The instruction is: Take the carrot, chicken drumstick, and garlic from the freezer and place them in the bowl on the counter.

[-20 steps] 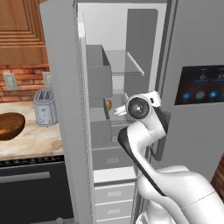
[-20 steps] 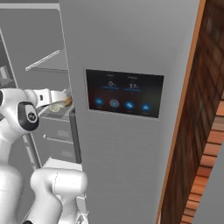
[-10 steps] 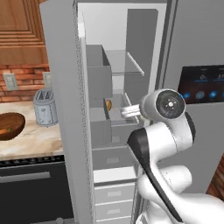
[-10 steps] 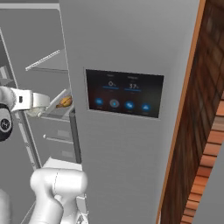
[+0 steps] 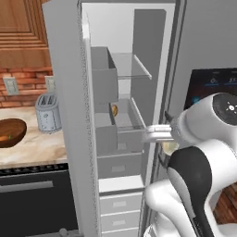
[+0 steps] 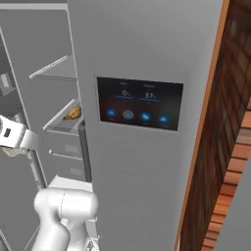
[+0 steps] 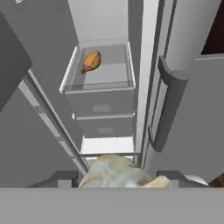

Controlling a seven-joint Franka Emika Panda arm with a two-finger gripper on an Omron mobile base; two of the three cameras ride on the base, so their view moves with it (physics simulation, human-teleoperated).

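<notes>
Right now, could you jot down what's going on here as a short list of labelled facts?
gripper: closed on the garlic, just outside the freezer
freezer: door open, white inside
chicken drumstick: lying in an open grey freezer bin
bowl: dark brown, on the counter, something orange and green inside
toaster: on the counter, right of the bowl
</notes>
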